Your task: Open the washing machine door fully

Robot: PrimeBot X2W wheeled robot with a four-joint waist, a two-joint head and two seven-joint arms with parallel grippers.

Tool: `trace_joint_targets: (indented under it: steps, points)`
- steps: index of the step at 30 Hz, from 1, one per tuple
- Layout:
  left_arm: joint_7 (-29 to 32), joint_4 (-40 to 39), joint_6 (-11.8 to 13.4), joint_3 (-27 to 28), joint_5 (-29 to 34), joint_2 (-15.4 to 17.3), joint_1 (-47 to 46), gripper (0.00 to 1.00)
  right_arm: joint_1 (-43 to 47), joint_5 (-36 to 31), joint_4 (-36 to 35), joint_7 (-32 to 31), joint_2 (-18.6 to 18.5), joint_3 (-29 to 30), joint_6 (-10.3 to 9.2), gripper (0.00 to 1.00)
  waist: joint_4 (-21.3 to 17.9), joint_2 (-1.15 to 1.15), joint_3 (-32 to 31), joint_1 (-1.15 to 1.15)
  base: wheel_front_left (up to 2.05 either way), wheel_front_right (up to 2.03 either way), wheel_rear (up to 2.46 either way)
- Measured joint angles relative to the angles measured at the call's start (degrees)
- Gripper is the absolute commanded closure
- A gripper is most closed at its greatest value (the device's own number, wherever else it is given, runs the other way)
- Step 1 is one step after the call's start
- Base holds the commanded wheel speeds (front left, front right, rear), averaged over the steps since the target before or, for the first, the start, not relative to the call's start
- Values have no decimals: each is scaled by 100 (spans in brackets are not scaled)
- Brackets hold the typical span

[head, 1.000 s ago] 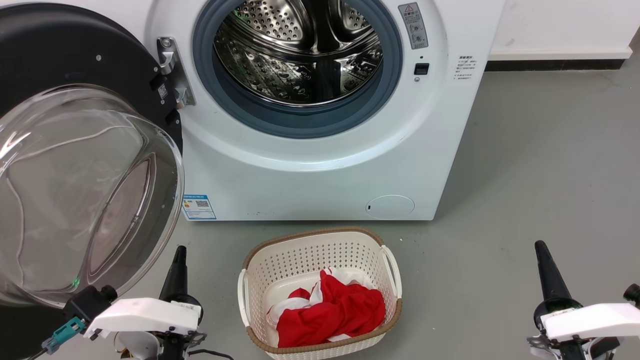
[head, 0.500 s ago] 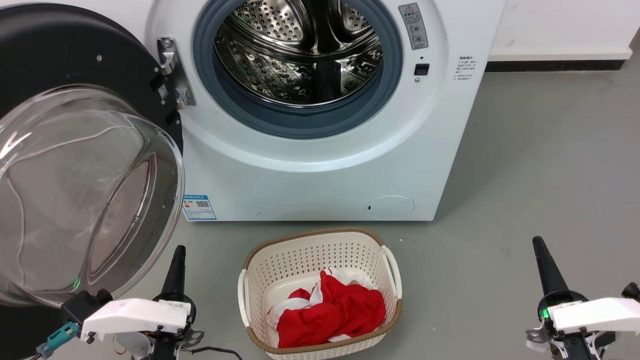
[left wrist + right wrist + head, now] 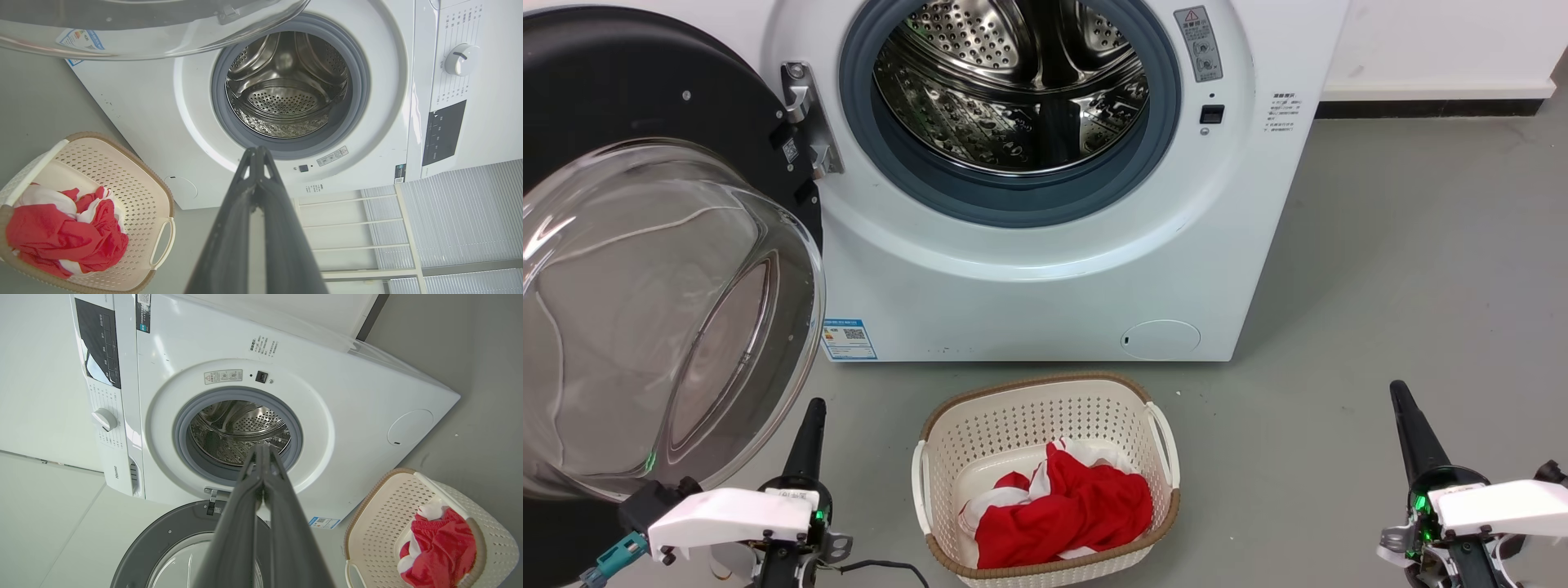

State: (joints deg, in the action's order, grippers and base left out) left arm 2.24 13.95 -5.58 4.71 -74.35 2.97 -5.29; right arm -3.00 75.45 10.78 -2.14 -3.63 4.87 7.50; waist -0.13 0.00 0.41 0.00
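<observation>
the washing machine door (image 3: 662,269) is seen swung wide on its hinge at the left of the washing machine (image 3: 1029,302), with the drum exposed. the left end effector (image 3: 814,408) is held low, just beside the door's glass bowl, fingers pressed together on nothing. the right end effector (image 3: 1398,390) is likewise pressed together, well apart from the door at the right. a basket (image 3: 931,457) is seen on the floor between them.

Left gripper (image 3: 258,152) before the open washing machine (image 3: 135,110)
Its dark fingers meet at the tips, over the grey seal's (image 3: 219,94) lower edge. The washing machine door (image 3: 143,28) curves across the top; a cream basket (image 3: 135,175) of red-and-white cloth (image 3: 61,237) sits lower left.
</observation>
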Motion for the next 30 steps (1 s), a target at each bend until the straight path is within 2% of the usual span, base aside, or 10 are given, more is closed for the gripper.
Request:
trace_joint_targets:
  steps: [30]
  points:
    - [339, 8, -147, 142, -1396, -3, -62, 100, -201, 1371, 248, -286, 2, 45, 0, 100, 10, 0, -18, 0, 0, 0, 0]
